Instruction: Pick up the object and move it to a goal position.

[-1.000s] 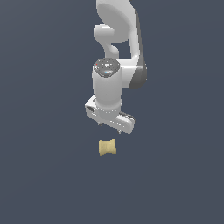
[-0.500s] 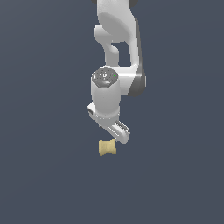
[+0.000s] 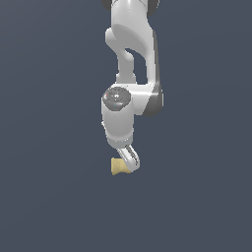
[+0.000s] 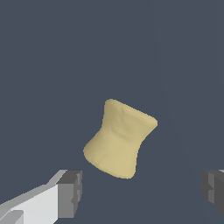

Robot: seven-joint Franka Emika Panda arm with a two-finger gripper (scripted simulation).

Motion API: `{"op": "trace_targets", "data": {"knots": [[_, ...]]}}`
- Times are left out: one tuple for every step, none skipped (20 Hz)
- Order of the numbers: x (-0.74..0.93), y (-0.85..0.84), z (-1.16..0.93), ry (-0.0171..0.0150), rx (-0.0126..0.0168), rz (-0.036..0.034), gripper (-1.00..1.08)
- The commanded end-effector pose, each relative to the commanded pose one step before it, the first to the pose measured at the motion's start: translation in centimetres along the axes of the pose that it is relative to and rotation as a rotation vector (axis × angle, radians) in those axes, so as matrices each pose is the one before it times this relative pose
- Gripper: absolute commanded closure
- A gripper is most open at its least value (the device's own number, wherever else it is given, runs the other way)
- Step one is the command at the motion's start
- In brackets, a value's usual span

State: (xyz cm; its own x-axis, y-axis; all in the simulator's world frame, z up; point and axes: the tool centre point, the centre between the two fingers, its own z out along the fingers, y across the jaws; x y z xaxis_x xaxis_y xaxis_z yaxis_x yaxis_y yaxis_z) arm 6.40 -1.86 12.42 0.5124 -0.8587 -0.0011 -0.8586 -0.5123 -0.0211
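The counter (image 3: 54, 147), a plain dark blue-grey surface, is being shown across both views. The white arm (image 3: 130, 74) is being seen reaching down over it from the top of the exterior view, with its wrist pointed at the block (image 3: 118, 166). The tool (image 3: 131, 160) is being held just above the block, overlapping the block's edge on the exterior view's right. In the wrist view the tool (image 4: 142, 192) is being held wide apart, its two dark pads (image 4: 70, 194) standing well clear of the block (image 4: 119, 138) on either side, nothing being gripped. The block, pale yellow-tan with pinched-in sides, is being seen lying on the counter, tilted relative to the line between the pads.
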Motion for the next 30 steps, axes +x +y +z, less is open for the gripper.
{"op": "trace_targets", "data": {"knots": [[0.221, -0.171, 0.531, -0.00034, -0.00331, 0.07149, -0.92], [0.079, -0.072, 0.21, -0.00001, -0.00133, 0.02782, -0.92], [0.076, -0.073, 0.21, 0.00007, -0.00133, 0.02779, -0.92], [0.072, -0.076, 0.21, 0.00015, -0.00133, 0.02773, -0.92], [0.069, -0.076, 0.207, 0.00022, -0.00131, 0.02738, -0.92], [0.063, -0.074, 0.197, 0.00028, -0.00123, 0.02602, -0.92], [0.056, -0.072, 0.186, 0.00033, -0.00115, 0.02457, -0.92], [0.051, -0.068, 0.176, 0.00036, -0.00108, 0.02314, -0.92], [0.045, -0.065, 0.165, 0.00039, -0.001, 0.02171, -0.92], [0.04, -0.062, 0.154, 0.00041, -0.00092, 0.02027, -0.92], [0.037, -0.058, 0.143, 0.00041, -0.00085, 0.01888, -0.92], [0.032, -0.054, 0.133, 0.00041, -0.00077, 0.01745, -0.92], [0.028, -0.05, 0.122, 0.0004, -0.0007, 0.01604, -0.92], [0.023, -0.046, 0.111, 0.00039, -0.00063, 0.01461, -0.92], [0.021, -0.042, 0.101, 0.00037, -0.00056, 0.01323, -0.92], [0.018, -0.038, 0.09, 0.00034, -0.0005, 0.01182, -0.92], [0.016, -0.033, 0.079, 0.00031, -0.00043, 0.01044, -0.92], [0.01, -0.029, 0.069, 0.00028, -0.00037, 0.00899, -0.92], [0.011, -0.024, 0.058, 0.00024, -0.00031, 0.00765, -0.92], [0.008, -0.02, 0.048, 0.0002, -0.00025, 0.00624, -0.92], [0.008, -0.015, 0.037, 0.00016, -0.0002, 0.00488, -0.92], [0.003, -0.011, 0.026, 0.00011, -0.00014, 0.00345, -0.92], [0.002, -0.007, 0.016, 0.00007, -0.00008, 0.00207, -0.92], [0.001, -0.002, 0.005, 0.00002, -0.00003, 0.00069, -0.92], [-0.008, 0.022, -0.017, -0.00016, -0.0001, -0.00447, -0.92], [-0.003, 0.0, 0.041, 0.0, 0.0, 0.0, -0.92], [-0.008, 0.001, 0.121, 0.0, 0.0, 0.0, -0.92], [-0.013, 0.001, 0.202, 0.0, 0.0, 0.0, -0.92], [0.029, 0.01, 0.281, -0.00001, 0.0, 0.00069, -0.92], [-0.025, 0.005, 0.361, 0.0, 0.0, 0.0, -0.92]]}}
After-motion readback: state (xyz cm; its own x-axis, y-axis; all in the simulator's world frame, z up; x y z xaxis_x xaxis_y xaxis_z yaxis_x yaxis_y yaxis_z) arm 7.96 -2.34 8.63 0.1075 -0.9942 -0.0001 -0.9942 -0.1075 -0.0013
